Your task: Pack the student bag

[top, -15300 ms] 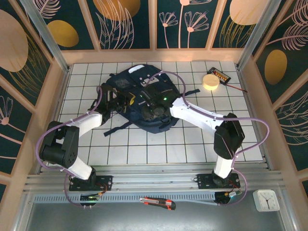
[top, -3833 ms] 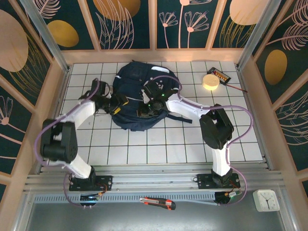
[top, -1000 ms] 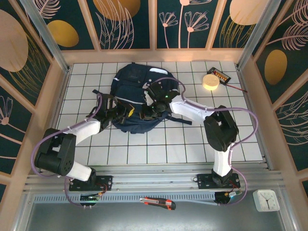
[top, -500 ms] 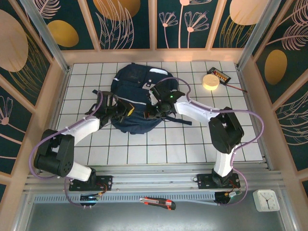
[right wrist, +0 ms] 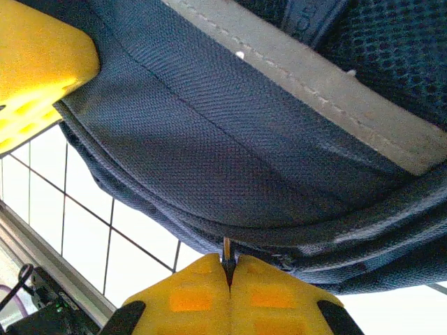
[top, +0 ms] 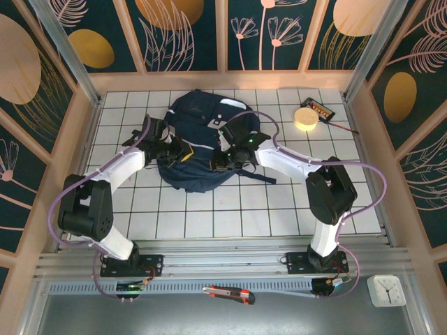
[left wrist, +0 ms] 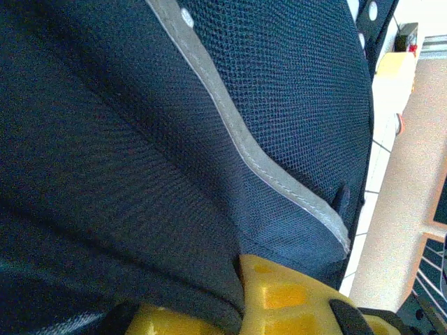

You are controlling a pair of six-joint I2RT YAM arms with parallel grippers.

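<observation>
- The left gripper [top: 179,151] is pressed to the left flank of the bag [top: 199,132], which lies at the far middle of the surface [top: 279,202]. A fold of fabric is seen between its jaws, which stand barely apart; whether the fold is clamped cannot be told.
- The right gripper [right wrist: 228,272] is set at the bag's near edge, its jaws closed on a thin tab [right wrist: 225,248], judged to be a zip pull.
- The zip is best run by drawing the tab along the seam, not away from it, while the fabric is held taut on the left so that the slider is not jammed.
- A pale disc [top: 304,118] lies unpacked at the far right.
</observation>
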